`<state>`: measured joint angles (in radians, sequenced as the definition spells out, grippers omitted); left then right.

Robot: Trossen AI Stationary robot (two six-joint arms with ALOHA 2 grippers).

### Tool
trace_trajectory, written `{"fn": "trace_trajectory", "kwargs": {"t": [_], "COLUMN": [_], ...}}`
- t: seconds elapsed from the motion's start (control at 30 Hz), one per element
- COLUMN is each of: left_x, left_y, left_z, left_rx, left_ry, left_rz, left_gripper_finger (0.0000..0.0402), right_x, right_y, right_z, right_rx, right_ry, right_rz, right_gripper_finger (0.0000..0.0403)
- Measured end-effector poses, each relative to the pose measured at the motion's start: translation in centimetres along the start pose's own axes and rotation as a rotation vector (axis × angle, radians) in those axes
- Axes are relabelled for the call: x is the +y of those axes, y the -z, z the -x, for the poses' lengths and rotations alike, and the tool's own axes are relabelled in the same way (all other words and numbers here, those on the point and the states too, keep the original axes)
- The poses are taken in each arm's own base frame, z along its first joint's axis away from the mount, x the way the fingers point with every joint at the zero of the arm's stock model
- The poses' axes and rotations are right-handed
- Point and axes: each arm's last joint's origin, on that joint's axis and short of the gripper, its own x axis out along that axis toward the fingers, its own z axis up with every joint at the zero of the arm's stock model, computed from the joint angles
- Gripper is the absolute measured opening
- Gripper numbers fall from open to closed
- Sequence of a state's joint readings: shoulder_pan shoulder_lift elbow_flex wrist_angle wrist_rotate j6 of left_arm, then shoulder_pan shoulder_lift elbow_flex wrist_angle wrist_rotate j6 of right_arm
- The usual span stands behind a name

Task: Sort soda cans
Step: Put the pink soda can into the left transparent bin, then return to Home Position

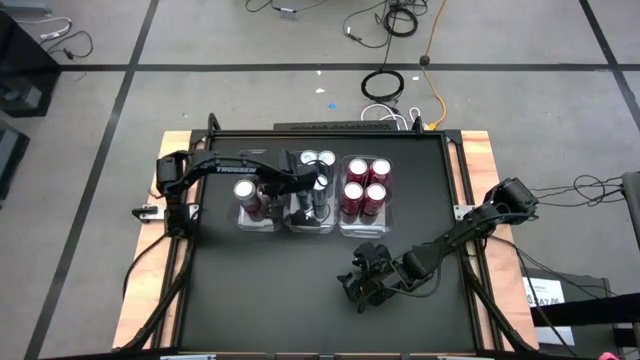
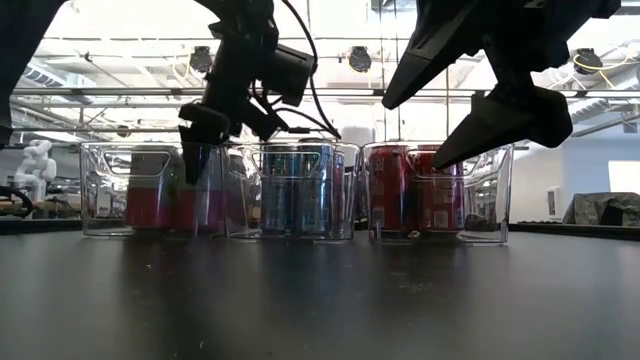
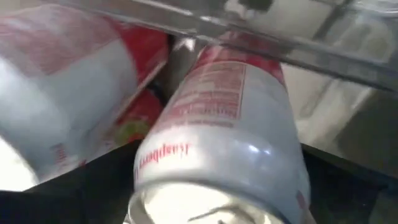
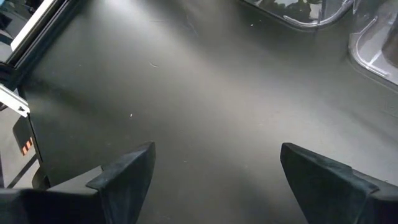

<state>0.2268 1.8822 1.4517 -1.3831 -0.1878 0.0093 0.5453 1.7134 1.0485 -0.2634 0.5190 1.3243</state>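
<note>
Three clear bins stand side by side at the table's far middle. The left bin (image 1: 258, 224) holds pinkish-red soda cans (image 1: 244, 189), the middle bin (image 1: 312, 226) silver-blue cans (image 1: 318, 158), and the right bin (image 1: 365, 230) several red cans (image 1: 365, 186). My left gripper (image 1: 272, 196) reaches down into the left bin (image 2: 100, 190), open. Its fingers (image 3: 56, 202) stand on either side of the top of an upright pinkish-red can (image 3: 230, 124). My right gripper (image 1: 365, 285) hangs open above the bare table at the near right, with nothing between its fingers (image 4: 124, 174). My left gripper comes at the pinkish-red can from above, slanting down. Its fingers stand on either side of the can's upper end (image 3: 217, 186). The can stands upright in the left bin. I cannot tell whether the fingers touch it.
A second pinkish-red can (image 3: 62, 74) stands close beside the one between my left fingers. The black tabletop (image 1: 260, 300) lies bare between the bins and the near edge. Cables (image 1: 385, 85) lie on the floor beyond the table.
</note>
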Motion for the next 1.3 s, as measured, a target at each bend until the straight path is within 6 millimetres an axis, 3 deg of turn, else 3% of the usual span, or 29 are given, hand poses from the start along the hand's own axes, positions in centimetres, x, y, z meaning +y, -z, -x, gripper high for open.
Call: {"fn": "trace_trajectory", "kwargs": {"t": [0.2, 0.4, 0.7, 0.87, 1.03, 1.17, 1.3], "left_x": [0.3, 0.5, 0.5, 0.2, -0.7, -1.7, -2.9], "left_y": [0.6, 0.7, 1.7, 3.9, 7.6, 10.6, 13.7], "left_z": [0.3, 2.0, 7.9, 12.4, 16.3, 17.9, 19.3], "left_rx": [0.057, 0.046, -0.136, -0.318, -0.488, -0.571, -0.634], "left_ry": [-0.075, -0.076, -0.075, -0.053, 0.024, 0.069, 0.197], "left_rz": [-0.008, 0.021, 0.108, 0.169, 0.218, 0.169, 0.058], "left_gripper_finger": [0.039, 0.039, 0.039, 0.039, 0.039, 0.039, 0.039], "right_x": [0.0, 0.0, 0.1, 0.1, 0.0, -0.1, -1.0], "right_y": [0.0, 0.0, 0.2, 0.2, 0.2, 0.3, 0.8], "right_z": [0.0, 0.0, 0.0, 0.0, 0.0, 0.0, 0.1], "right_rx": [-0.001, 0.0, 0.065, 0.073, 0.072, 0.096, 0.282], "right_ry": [-0.001, -0.003, -0.02, -0.02, -0.021, -0.02, -0.011], "right_rz": [-0.001, -0.002, 0.005, 0.037, 0.11, 0.24, 0.49], "right_gripper_finger": [0.0338, 0.0338, 0.0338, 0.0338, 0.0338, 0.0338, 0.0338]}}
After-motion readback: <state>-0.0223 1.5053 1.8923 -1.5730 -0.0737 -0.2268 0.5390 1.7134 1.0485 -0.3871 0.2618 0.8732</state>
